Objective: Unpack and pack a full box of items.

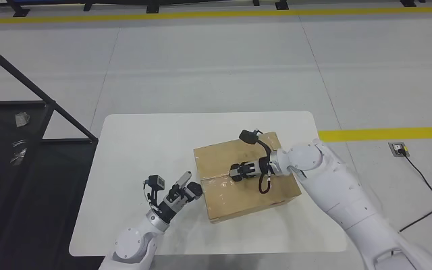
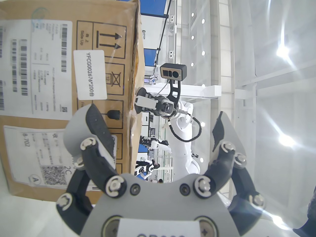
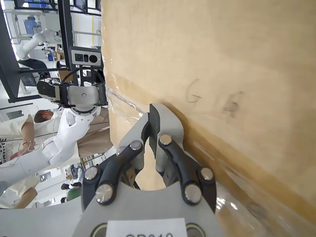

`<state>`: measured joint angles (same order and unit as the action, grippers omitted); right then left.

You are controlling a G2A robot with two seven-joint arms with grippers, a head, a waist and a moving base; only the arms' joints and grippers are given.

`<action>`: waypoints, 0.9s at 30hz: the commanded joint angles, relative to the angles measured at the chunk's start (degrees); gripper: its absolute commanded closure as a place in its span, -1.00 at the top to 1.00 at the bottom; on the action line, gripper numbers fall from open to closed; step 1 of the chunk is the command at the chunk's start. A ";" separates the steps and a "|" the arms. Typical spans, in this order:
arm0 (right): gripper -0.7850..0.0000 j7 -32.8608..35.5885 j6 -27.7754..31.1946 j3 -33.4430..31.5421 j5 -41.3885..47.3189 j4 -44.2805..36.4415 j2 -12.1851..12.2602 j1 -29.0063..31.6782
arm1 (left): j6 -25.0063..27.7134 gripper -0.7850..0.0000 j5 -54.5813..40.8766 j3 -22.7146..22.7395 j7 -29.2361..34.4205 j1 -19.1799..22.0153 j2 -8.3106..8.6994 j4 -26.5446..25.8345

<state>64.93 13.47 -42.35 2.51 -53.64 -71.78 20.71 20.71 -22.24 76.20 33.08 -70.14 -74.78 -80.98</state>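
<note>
A closed cardboard box (image 1: 219,201) sits in the middle of the white table (image 1: 135,148), with a taped seam (image 1: 212,177) running across its top. My right gripper (image 1: 234,171) lies on the box top at that seam, fingers shut (image 3: 151,117), with nothing visible between them. The brown top (image 3: 209,50) carries faint handwriting. My left gripper (image 1: 187,187) hovers open by the middle of the box's left side. In the left wrist view its fingers (image 2: 98,129) spread wide beside the labelled box side (image 2: 49,75), and the right gripper (image 2: 143,103) shows beyond the box edge.
A black rack frame (image 1: 27,135) stands off the table's left side. Bare tabletop lies left of and behind the box. The table's front edge (image 1: 202,253) is close to the left arm. A cable (image 1: 264,182) loops by the right wrist.
</note>
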 commanded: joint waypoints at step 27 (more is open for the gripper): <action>-1.00 3.20 2.53 -1.44 -1.51 2.72 -0.76 -1.27 | -0.26 1.00 -1.45 -0.03 0.13 0.44 0.23 0.43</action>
<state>68.16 16.39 -43.07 1.40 -50.39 -72.95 19.12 20.47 -23.66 76.22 33.26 -69.73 -74.54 -80.59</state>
